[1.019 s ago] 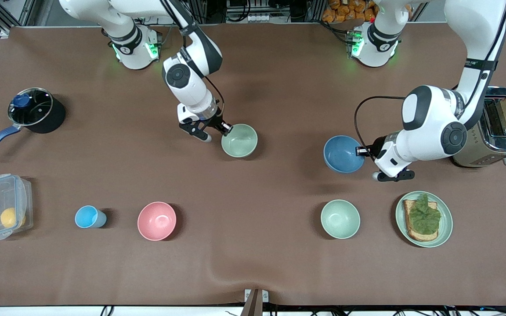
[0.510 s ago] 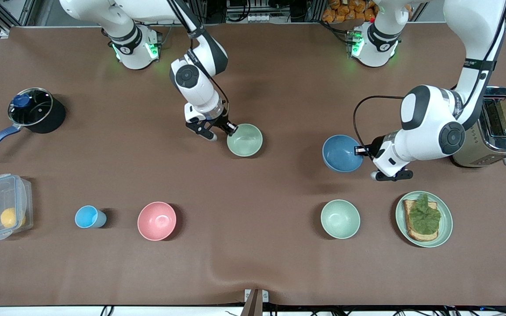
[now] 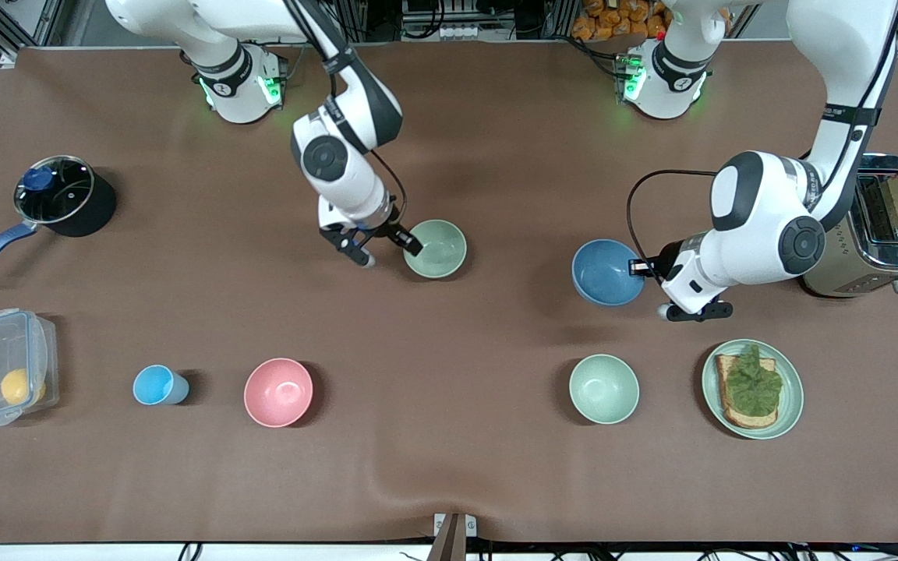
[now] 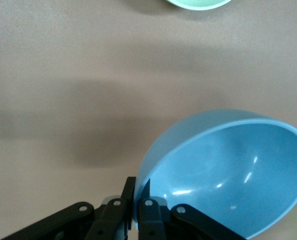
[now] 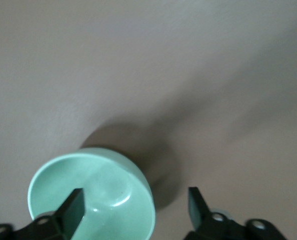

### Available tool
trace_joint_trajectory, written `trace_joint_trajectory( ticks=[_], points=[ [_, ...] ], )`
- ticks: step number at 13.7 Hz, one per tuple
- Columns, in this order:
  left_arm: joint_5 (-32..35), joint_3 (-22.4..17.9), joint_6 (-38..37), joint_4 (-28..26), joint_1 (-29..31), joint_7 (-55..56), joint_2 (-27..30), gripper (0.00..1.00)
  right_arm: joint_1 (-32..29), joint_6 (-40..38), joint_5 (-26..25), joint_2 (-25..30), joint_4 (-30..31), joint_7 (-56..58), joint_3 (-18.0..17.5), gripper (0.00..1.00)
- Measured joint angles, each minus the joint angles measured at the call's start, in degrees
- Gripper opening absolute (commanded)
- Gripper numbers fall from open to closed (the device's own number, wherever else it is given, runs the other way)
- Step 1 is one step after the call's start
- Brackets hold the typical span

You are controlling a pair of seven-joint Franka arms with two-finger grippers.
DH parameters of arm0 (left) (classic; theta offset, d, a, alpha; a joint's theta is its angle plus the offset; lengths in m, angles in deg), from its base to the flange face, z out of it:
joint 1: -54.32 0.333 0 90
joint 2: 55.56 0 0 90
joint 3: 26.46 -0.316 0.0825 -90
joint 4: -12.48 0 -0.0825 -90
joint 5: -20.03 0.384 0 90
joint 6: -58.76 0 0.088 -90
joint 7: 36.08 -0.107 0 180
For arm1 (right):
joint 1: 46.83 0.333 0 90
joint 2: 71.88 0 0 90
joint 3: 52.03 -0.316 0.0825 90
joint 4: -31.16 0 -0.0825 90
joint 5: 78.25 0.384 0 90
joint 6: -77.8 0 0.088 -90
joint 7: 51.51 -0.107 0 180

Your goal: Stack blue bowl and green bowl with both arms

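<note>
Centrally on the tabletop (image 3: 449, 467): green bowl (image 3: 435, 248), upright, toward the right arm's end, roughly level with the blue bowl (image 3: 607, 272), well apart from it. Right gripper (image 3: 383, 246) at the green bowl's rim, spread wide; one finger (image 5: 73, 207) down inside the bowl, the other finger (image 5: 197, 204) outside, clear of the wall, nothing clamped. Same bowl in the right wrist view (image 5: 93, 195), shadow beside it on the brown cloth.

Blue bowl tilted, raised off the tabletop, pinched at its rim by the left gripper (image 3: 646, 269). In the left wrist view, black fingers (image 4: 146, 212) closed tight on the blue bowl (image 4: 228, 175), one on the outer wall, one just inside the rim; hollow of the bowl turned toward the camera.

Nearer the front camera than the blue bowl: paler mint bowl (image 3: 603, 388), beside it a mint plate (image 3: 790, 405) carrying toast with a green leaf. Toaster (image 3: 874, 234) with a bread slice at the left arm's end. Pink bowl (image 3: 278, 392), light-blue cup (image 3: 159, 385), lidded clear container (image 3: 5, 366) with a yellow fruit, and a dark saucepan (image 3: 63, 196) toward the right arm's end.
</note>
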Motion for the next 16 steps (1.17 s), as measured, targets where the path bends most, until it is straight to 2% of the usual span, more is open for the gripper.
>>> trace_joint_trajectory(
  ticks=[2, 4, 7, 9, 11, 16],
  points=[
    [0.0, 1.03, -0.07, -0.02, 0.01, 0.55, 0.0, 0.0, -3.0, -7.78, 0.0, -0.07, -4.21, -4.5, 0.46, 1.0],
    [0.0, 3.48, -0.51, -0.08, -0.01, 4.06, 0.0, 0.0, -5.21, -10.05, 1.49, -0.78, -5.17, -7.47, 0.48, 1.0],
    [-2.29, 8.21, -1.22, -0.39, -0.6, 9.06, -0.02, 0.0, -7.17, -9.78, 10.59, -4.87, -5.19, -8.38, 0.5, 1.0],
    [-4.09, 9.9, -1.21, -0.54, -2.47, 12.06, -0.16, 0.0, -8.05, -8.66, 15.51, -8.54, -5.35, -8.26, 0.51, 1.0],
    [-5.71, 10.6, 0.09, -0.47, -5.76, 15.39, -0.7, 0.0, -8.13, -7.16, 17.5, -11.01, -5.57, -8.33, 0.47, 1.0],
    [-5.92, 10.76, 7.54, 1.6, -14.4, 25.32, -5.26, 0.0, -8.13, -6.71, 27.8, -12.54, -6.01, -6.73, 0.42, 1.0]
  ],
)
